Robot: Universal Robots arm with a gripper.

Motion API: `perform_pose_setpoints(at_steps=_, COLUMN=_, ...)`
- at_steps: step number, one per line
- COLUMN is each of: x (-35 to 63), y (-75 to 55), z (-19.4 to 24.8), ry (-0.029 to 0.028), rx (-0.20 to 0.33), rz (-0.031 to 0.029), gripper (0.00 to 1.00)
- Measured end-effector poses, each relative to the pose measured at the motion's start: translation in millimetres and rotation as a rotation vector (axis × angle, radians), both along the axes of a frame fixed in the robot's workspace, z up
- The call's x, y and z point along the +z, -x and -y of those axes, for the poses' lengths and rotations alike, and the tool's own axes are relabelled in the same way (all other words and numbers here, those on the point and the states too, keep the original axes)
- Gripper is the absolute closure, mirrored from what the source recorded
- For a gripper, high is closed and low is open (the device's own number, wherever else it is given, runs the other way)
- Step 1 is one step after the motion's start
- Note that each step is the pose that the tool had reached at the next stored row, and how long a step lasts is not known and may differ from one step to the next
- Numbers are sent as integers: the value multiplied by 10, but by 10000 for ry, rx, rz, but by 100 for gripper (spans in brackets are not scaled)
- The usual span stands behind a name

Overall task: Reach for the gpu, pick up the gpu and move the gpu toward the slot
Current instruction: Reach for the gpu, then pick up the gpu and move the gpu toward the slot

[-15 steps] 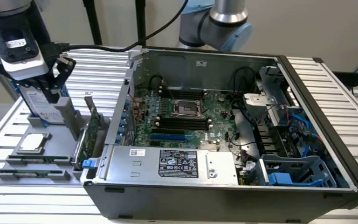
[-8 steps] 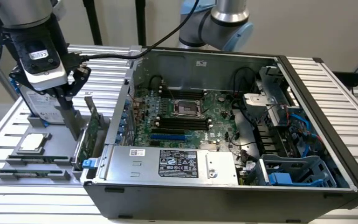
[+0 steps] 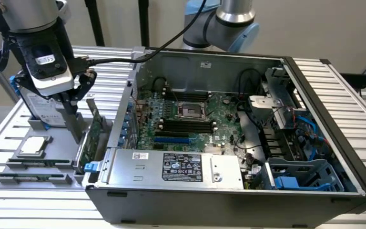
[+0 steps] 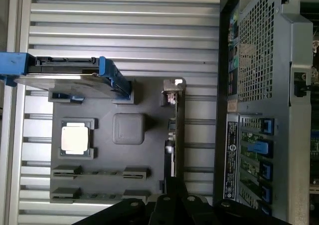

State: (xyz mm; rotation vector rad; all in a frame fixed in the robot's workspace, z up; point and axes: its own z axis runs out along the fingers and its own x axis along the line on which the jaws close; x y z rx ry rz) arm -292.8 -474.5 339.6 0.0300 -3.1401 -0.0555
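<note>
Notably, wrist view shows thin green circuit-board gpu (image 4: 174, 135) edge-on at the tool (image 4: 174, 192). Tool state cannot be told; slatted silver metal table (image 4: 124, 25) underneath.

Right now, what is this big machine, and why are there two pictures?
It is a robot arm with a pincer at its end. One picture comes from a camera standing nearby. The other comes from a camera on the arm's wrist. On the slatted table sits an open computer case. Beside it, a grey tray holds a hard drive, a small square chip and a green card standing upright, the gpu. The pincer is right at the gpu. I cannot tell whether it grips it.
</note>
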Motion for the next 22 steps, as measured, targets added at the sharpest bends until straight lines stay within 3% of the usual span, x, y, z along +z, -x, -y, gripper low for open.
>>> perform_pose_setpoints(at_steps=12, x=0, y=-5, z=0, ry=0, rx=0, rz=-12, gripper=89)
perform_pose_setpoints(at_steps=15, x=0, y=-7, z=0, ry=0, rx=0, rz=-15, gripper=82)
perform_pose_setpoints(at_steps=18, x=0, y=-8, z=0, ry=0, rx=0, rz=-18, gripper=64)
perform_pose_setpoints(at_steps=20, x=-2, y=-7, z=0, ry=1, rx=0, rz=-20, gripper=64)
perform_pose_setpoints(at_steps=21, x=-14, y=-4, z=-1, ry=2, rx=1, rz=-18, gripper=58)
perform_pose_setpoints(at_steps=22, x=-30, y=2, z=0, ry=8, rx=1, rz=-16, gripper=58)
